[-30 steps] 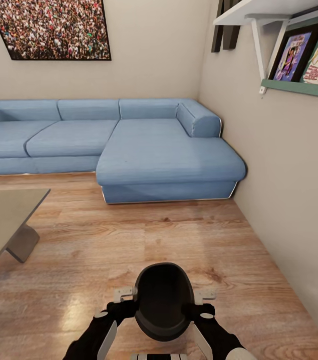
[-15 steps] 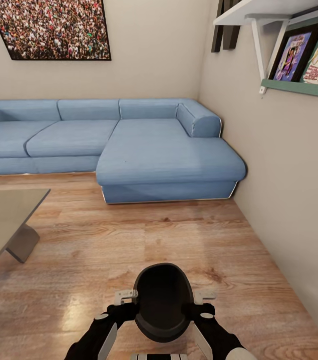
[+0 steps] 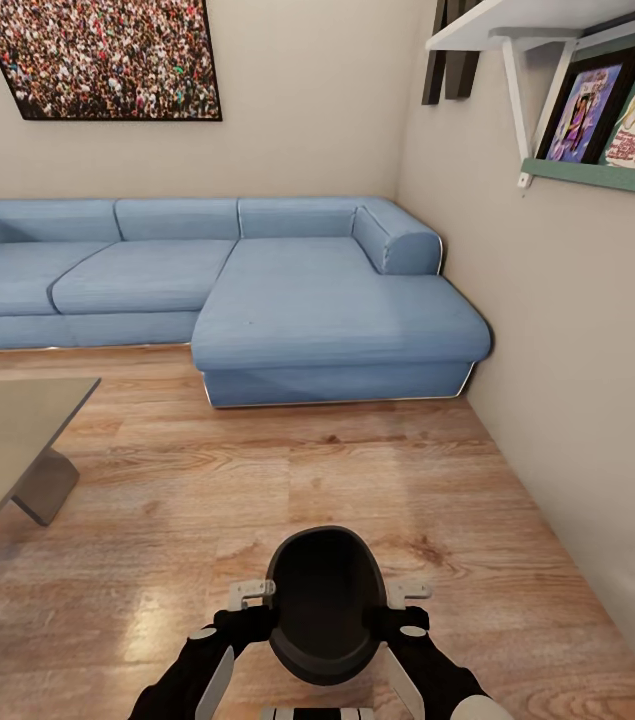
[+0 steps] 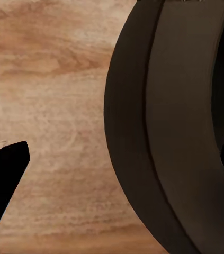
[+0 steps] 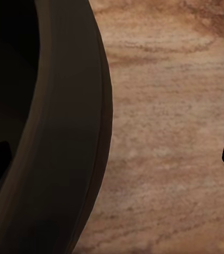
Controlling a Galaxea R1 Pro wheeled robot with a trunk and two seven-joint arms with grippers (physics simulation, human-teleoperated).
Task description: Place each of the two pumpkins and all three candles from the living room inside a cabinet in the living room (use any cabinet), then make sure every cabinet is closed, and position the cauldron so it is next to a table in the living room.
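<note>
The black cauldron [image 3: 325, 600] sits low in front of me over the wood floor, its wide mouth facing up toward the head camera. My left gripper [image 3: 252, 600] is at its left rim and my right gripper [image 3: 404, 598] at its right rim. In the left wrist view the cauldron's wall [image 4: 159, 132] stands between the left gripper's [image 4: 125, 153] spread fingers, with a gap to the outer finger. The right gripper [image 5: 117, 151] straddles the wall [image 5: 64, 132] the same way, fingers wide apart. The grey table [image 3: 7, 440] is at the left, a short way from the cauldron.
A blue L-shaped sofa [image 3: 257, 290] runs along the far wall and juts toward me. The right wall [image 3: 577, 400] is close, with a shelf of framed pictures [image 3: 597, 175] above. Open wood floor [image 3: 287, 470] lies between sofa, table and cauldron.
The whole view has stayed the same. The cauldron and both grippers keep their places.
</note>
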